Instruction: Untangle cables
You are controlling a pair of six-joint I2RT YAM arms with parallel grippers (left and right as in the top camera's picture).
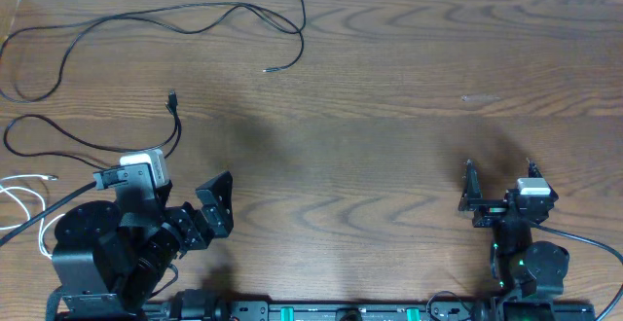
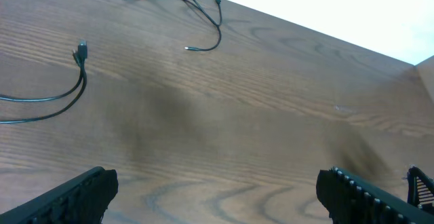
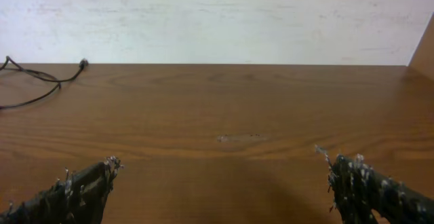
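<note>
The right gripper (image 3: 218, 161) stands wide open. Its two dark fingers (image 3: 74, 190) enter from the lower corners, one at the left and one at the right, and between them lies bare brown wood of the table (image 3: 224, 102). Just ahead of the gap between the fingers there is a small pale mark (image 3: 234, 138) on the wood. Far ahead of the left finger, at the left edge, a black cable (image 3: 41, 76) lies in loose curves, its plug end near the white wall (image 3: 217, 20).

Both arms (image 1: 97, 253) blk, white cam boxes (image 1: 146, 168) — ribbed finger pads (image 2: 359, 193).
</note>
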